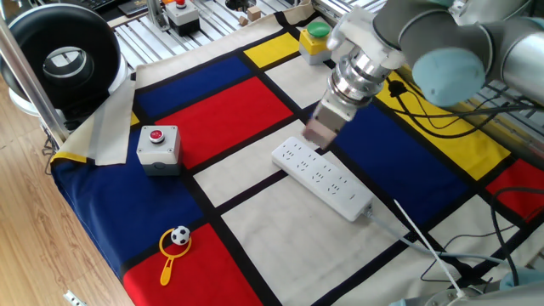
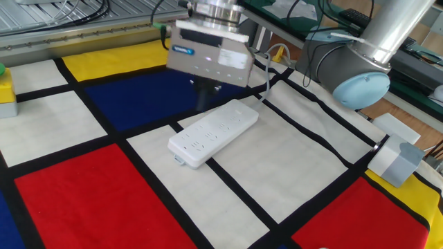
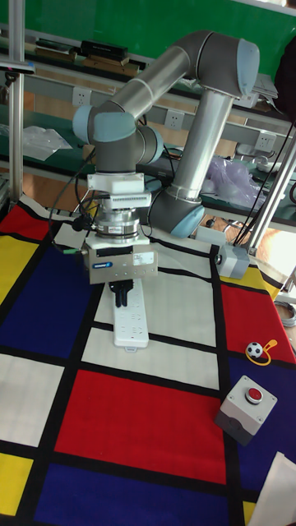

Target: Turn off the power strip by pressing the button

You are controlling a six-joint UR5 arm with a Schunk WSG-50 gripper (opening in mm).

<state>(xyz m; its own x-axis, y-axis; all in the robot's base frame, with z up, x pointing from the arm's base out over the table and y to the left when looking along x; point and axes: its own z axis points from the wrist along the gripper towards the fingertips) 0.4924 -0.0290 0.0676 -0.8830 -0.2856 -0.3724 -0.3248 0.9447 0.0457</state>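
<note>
1. A white power strip (image 2: 213, 133) lies on the checked cloth of the tabletop (image 2: 291, 173), near its middle, with nothing touching it.
2. The gripper (image 3: 122, 294) hangs above the strip's far end, holding nothing; its finger gap cannot be made out.
3. The button is too small to find, so I cannot judge whether pressing is done.
4. Toward two o'clock stands the arm (image 2: 374, 48).

Two oblique views from opposite table sides, one frontal tall view, all sharing the power strip (image 1: 323, 178).
</note>
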